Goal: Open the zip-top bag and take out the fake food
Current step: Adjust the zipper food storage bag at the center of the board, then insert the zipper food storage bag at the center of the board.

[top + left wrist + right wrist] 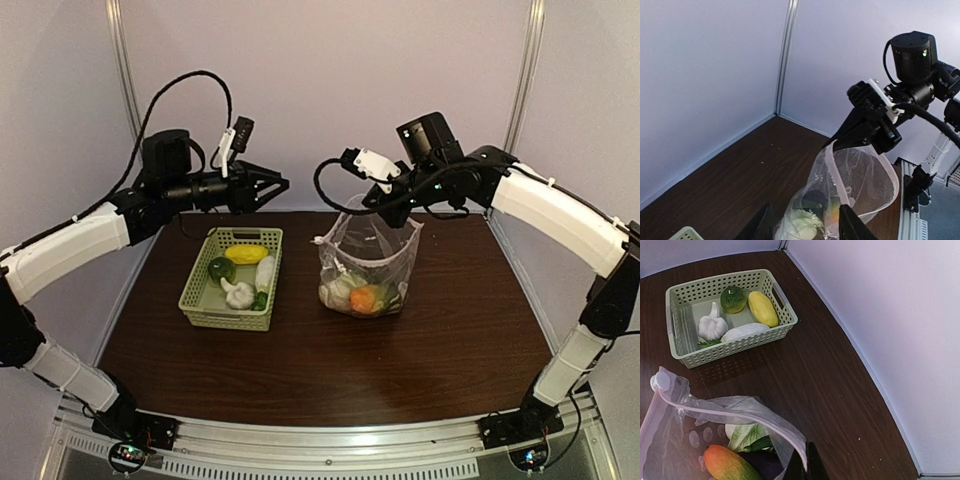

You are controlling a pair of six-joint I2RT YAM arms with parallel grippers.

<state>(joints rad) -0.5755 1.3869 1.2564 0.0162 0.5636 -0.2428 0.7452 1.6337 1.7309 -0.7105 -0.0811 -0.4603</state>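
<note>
Right fingers [812, 467] pinch the rim of the upright zip-top bag [370, 258], mouth upward; left fingers [850, 225] apart.

So the zip-top bag [368, 262] is clear plastic with faint pale round spots and a whitish zip strip. The fake food [362, 295] showing through it is an orange piece [725, 465] fading to green, a whitish-green leafy one [742, 436] and a dark purple one [765, 465]. The basket [228, 318] at centre left of the top view is pale green lattice, with a yellow piece [246, 254], a shiny dark green one [221, 269], a white garlic [238, 293] and a long white piece [264, 272] in it. Table [430, 350] is dark brown woodgrain, walls [330, 70] are pale lavender-grey, and the left arm [70, 250] and right arm [555, 215] are white with black joints.
</note>
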